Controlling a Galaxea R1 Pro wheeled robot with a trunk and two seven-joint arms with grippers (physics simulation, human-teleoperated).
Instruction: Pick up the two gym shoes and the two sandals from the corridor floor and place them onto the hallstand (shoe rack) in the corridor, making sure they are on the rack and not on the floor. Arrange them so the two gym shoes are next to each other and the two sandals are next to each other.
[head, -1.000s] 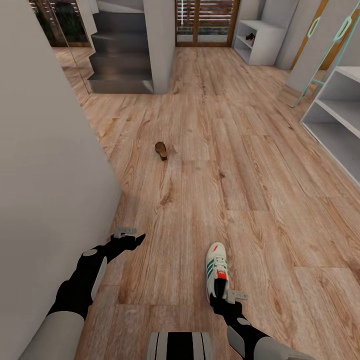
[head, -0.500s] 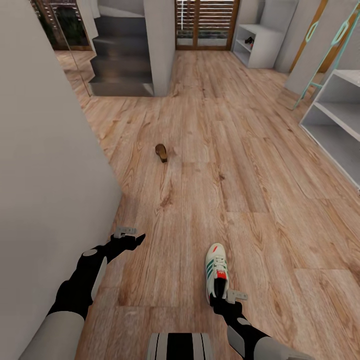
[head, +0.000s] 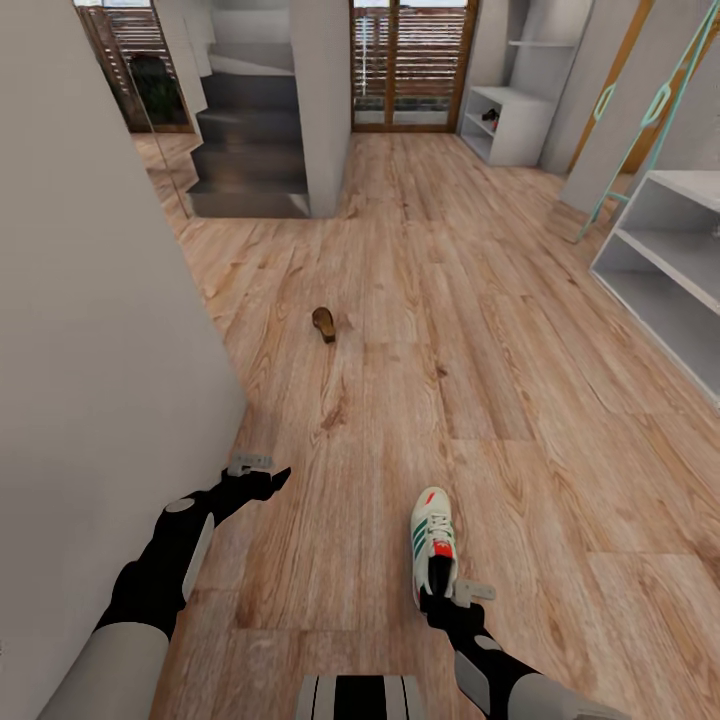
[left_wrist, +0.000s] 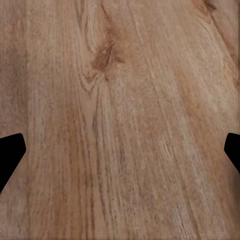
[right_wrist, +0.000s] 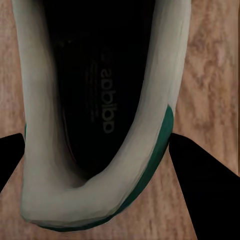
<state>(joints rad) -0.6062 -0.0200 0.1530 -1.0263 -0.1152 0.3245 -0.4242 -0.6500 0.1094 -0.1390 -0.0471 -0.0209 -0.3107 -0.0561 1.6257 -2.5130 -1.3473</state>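
carrying one sneaker (head: 433, 545) by its heel, right gripper (head: 447, 597) clamped there; left gripper (head: 262, 473) spread, free for sandal (head: 324, 323).

The wood-plank floor (head: 500, 380) carries one brown sandal (head: 324, 323), lying at about 11 o'clock, well ahead. A cream sneaker (head: 433, 545) with green stripes sits at 6 o'clock, toe pointing to 12.

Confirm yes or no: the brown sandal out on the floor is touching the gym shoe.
No: in the head view the sandal lies far up the corridor floor, well apart from the gym shoe.
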